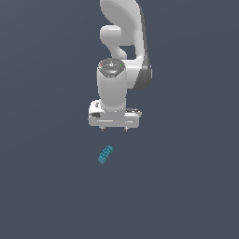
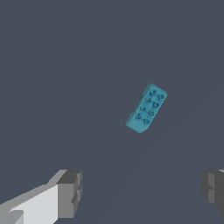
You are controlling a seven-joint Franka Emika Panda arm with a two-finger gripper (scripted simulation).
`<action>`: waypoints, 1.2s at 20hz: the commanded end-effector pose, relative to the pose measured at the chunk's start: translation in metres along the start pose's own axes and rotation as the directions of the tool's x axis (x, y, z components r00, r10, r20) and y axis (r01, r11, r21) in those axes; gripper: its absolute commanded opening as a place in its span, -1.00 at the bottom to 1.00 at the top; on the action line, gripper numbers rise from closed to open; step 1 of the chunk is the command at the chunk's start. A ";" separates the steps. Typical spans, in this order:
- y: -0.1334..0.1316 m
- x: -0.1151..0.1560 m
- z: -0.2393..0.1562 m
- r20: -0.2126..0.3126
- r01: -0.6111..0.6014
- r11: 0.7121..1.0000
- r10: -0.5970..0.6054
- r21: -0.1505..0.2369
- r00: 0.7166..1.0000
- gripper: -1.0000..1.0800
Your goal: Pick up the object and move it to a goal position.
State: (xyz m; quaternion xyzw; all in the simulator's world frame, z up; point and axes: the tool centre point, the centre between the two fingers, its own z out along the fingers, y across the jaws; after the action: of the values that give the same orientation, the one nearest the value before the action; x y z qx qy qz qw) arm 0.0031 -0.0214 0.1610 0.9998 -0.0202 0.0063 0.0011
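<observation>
Teal-blue block (image 1: 105, 154) lies apparently flat, apart from spread fingers (image 2: 70, 192).

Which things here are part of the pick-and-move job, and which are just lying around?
Part of the job:
- teal block
- end effector, open, apart from the block

Just lying about:
- nothing else is visible besides the plain dark surface

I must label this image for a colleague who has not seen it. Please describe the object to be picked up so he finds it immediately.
Find the white robot arm on the plain dark grey floor. Just below its open claw in the exterior view lies a tiny teal block, apart from the claw. It is the only coloured thing, elongated, lying diagonally, with small dark dots on its face.
</observation>
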 end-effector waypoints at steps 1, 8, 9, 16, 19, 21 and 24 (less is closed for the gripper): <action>0.000 0.000 0.000 0.000 0.000 1.000 0.000 0.000 1.000 0.92; -0.014 0.005 -0.011 -0.018 0.059 0.998 -0.059 -0.005 0.998 0.92; -0.016 0.006 -0.013 -0.020 0.069 0.998 -0.069 -0.005 0.997 0.92; -0.016 0.006 -0.014 -0.021 0.070 0.998 -0.070 -0.006 0.997 0.92; -0.014 0.009 -0.010 -0.020 0.043 0.999 -0.043 -0.004 0.999 0.92; -0.012 0.012 -0.006 -0.018 0.016 1.000 -0.016 -0.002 1.000 0.92; -0.007 0.017 0.003 -0.015 -0.037 0.999 0.037 0.001 0.999 0.92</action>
State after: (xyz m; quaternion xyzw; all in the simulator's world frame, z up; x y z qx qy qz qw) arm 0.0179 -0.0126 0.1627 0.9996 -0.0254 0.0147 0.0013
